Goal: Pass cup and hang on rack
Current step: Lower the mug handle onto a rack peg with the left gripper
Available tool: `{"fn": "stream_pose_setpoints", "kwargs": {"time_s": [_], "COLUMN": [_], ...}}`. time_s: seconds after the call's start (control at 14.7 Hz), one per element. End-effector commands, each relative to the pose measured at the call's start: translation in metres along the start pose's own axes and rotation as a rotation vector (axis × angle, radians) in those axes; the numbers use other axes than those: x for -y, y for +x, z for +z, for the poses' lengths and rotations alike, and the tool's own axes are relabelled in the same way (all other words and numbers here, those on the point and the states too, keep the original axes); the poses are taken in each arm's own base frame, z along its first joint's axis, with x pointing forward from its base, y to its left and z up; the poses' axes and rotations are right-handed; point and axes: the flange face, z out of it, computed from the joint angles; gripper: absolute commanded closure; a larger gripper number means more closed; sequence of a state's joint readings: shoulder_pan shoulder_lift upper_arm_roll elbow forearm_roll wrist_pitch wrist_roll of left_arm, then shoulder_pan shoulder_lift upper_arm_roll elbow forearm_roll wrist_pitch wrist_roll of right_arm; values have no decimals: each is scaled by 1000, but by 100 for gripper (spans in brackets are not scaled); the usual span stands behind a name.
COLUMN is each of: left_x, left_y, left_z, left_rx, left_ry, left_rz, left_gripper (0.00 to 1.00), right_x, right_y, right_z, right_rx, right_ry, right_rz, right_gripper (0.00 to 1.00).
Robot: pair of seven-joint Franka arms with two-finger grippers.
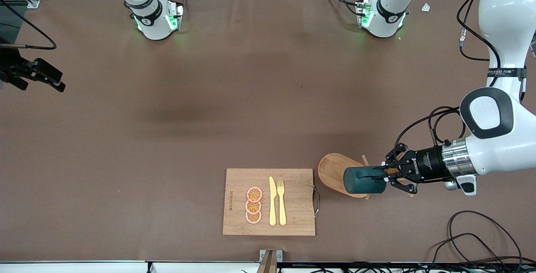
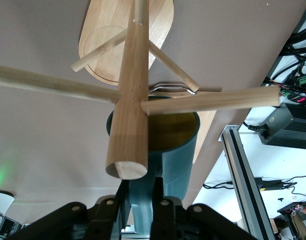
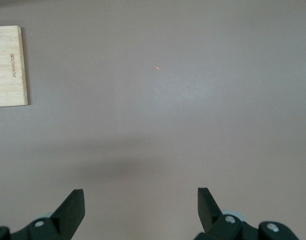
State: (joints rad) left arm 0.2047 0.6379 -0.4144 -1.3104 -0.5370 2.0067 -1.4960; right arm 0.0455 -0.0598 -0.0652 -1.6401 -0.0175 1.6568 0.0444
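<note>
Teal cup (image 1: pixel 364 181), likely rigid glazed ceramic and slippery, is pinched by its handle in the left hand (image 1: pixel 383 173) over the rack (image 1: pixel 335 172), while the right hand (image 3: pixel 141 202) waits spread over bare table (image 1: pixel 167 139).

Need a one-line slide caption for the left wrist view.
Left gripper holds the cup by its handle, its mouth against the rack post and pegs.

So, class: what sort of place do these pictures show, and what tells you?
Probably a robotics lab bench set up like a kitchen: two arms at a brown-covered table, the left gripper holding the cup at the rack, loose cables.
</note>
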Motion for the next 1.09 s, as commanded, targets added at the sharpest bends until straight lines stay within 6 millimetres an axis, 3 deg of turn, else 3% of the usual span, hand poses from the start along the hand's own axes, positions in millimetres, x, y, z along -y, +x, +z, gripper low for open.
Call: {"fn": "stream_pose_setpoints", "kwargs": {"time_s": [0.0, 0.2, 0.27, 0.34, 0.41, 0.48, 0.55, 0.75, 1.02], "left_x": [-1, -2, -2, -2, -2, -3, -3, -1, 14], "left_y": [3, 5, 6, 5, 3, 2, -1, -11, -66], "left_z": [0, 0, 0, 0, -1, -3, -5, -14, -39], "left_rx": [-3, -2, -2, 0, 0, 0, -1, -4, -118], "left_ry": [-3, -4, -4, -4, -5, -9, -14, -16, -43], "left_rz": [12, 6, 1, -1, -5, -5, -1, 15, 159], "left_gripper": [93, 85, 78, 60, 31, 11, 3, 0, 0], "right_x": [-1, -1, -2, -2, -1, -2, -2, -2, -2], "right_y": [-1, -1, -1, -1, -1, -1, -1, -1, -1], "right_z": [-3, -3, -3, -4, -3, -3, -3, -3, -3], "right_rx": [-4, -4, -6, -7, -6, -6, -6, -6, -6], "right_ry": [10, 10, 10, 10, 10, 10, 10, 10, 10], "right_rz": [-5, -5, -3, -3, -5, -3, -3, -3, -3], "right_gripper": [0, 0, 0, 0, 0, 0, 0, 0, 0]}}
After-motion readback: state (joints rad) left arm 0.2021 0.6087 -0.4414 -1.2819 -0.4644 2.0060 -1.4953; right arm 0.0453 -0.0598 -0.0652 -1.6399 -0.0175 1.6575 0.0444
